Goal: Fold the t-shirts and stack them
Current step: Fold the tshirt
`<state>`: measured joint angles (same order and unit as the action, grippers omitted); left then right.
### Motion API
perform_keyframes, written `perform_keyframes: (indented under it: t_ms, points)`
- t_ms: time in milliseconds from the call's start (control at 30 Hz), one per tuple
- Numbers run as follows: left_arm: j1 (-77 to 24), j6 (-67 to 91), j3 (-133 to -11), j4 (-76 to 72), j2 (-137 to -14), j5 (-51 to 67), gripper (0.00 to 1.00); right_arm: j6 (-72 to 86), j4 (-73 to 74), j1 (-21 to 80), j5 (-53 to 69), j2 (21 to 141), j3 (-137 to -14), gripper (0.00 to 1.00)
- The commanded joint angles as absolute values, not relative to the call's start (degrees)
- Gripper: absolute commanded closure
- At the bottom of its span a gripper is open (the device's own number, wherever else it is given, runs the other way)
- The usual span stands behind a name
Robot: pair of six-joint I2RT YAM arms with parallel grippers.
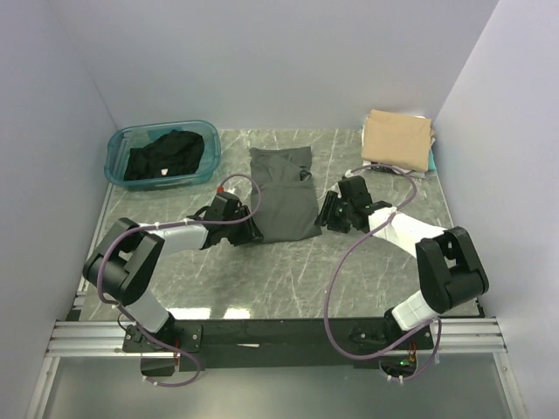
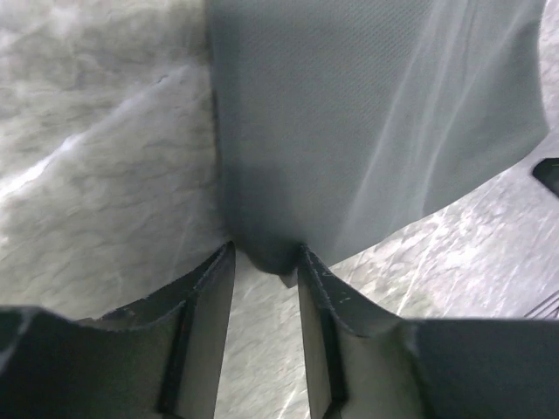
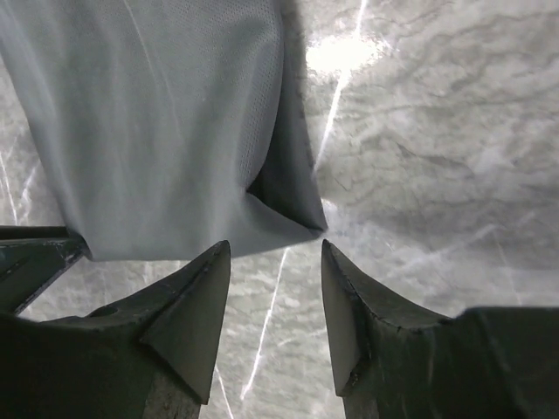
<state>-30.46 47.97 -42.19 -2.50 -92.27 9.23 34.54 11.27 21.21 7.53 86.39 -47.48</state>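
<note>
- at the near hem of the dark grey t-shirt (image 1: 284, 196), the two arms flank it, one gripper at each lower corner.
- the left gripper (image 2: 266, 249) has the corner's tip bunched between its half-parted jaws; i cannot tell whether it is truly pinched or only straddled.
- the right gripper (image 3: 275, 243) is released, with bare marble in the gap between its jaws. its corner of the shirt lies just ahead of the fingertips and is not yet between them.
- to do this well, i'd say the right side needs to nudge forward under that folded corner before it bites. both sides should catch all the layers, or the fold will peel apart on the lift.
- both corners should rise together and level, so the hem travels up the shirt without skewing.
- the shirt lies flat mid-table (image 1: 349, 279), narrowed lengthwise, with its collar end away from the arms.
- far left, the translucent teal tub (image 1: 166, 182) holds a crumpled black t-shirt (image 1: 162, 157), which is not yet folded.
- far right, a tan t-shirt (image 1: 397, 135) sits folded on top of a stack in no container, with a teal sliver (image 1: 431, 159) peeking out beneath it.
</note>
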Motion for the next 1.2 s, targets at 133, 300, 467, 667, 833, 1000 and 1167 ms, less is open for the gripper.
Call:
perform_keyframes:
  t_ms: [133,300,467,667,833,1000,1167]
  points:
    - [-31.73,49.31,-42.19,-3.26,-94.92,9.06,0.64,36.30,5.28,21.36,9.84,90.35,-46.58,0.50]
    - [-31.90,49.31,-42.45,-2.20,-96.41,7.29,0.71,36.74,4.31,21.27,11.16,92.55,-46.32,0.56]
    - [-31.99,49.13,-43.59,-2.02,-97.47,6.42,0.81,36.83,4.04,21.53,12.39,93.25,-45.00,0.58]
    - [-32.17,48.95,-43.69,-1.58,-97.47,4.31,0.99,37.18,3.25,21.45,12.92,93.43,-42.37,0.72]
    - [-33.83,49.83,-40.43,-2.55,-94.66,2.64,0.99,36.65,3.78,22.06,13.36,90.80,-40.44,0.92]
    - [-37.43,52.64,-36.48,-0.27,-90.89,0.71,0.99,36.65,4.48,22.50,14.15,85.88,-35.17,1.00]
    - [-43.67,58.86,-31.82,5.26,-82.81,-4.38,0.99,37.35,9.13,24.52,11.96,77.62,-29.98,1.00]
